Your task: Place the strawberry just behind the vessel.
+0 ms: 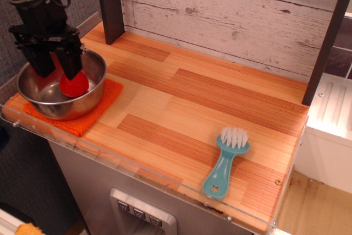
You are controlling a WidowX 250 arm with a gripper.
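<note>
The steel bowl (33, 100) stands on an orange cloth mat (102, 102) at the front left of the wooden counter. The red strawberry (75, 85) is inside the bowl, on its right side, with its cap hidden. My gripper (56, 69) hangs over the bowl, its two dark fingers spread apart. The right fingertip (72, 65) is just above the strawberry and covers its top. The strawberry is not between the fingers, and bare bowl shows in the gap.
A teal brush with white bristles (225, 163) lies at the front right. A dark post (110, 4) stands behind the bowl at the back left, in front of the whitewashed plank wall (231, 9). Clear plastic edging (137, 175) runs along the counter's front.
</note>
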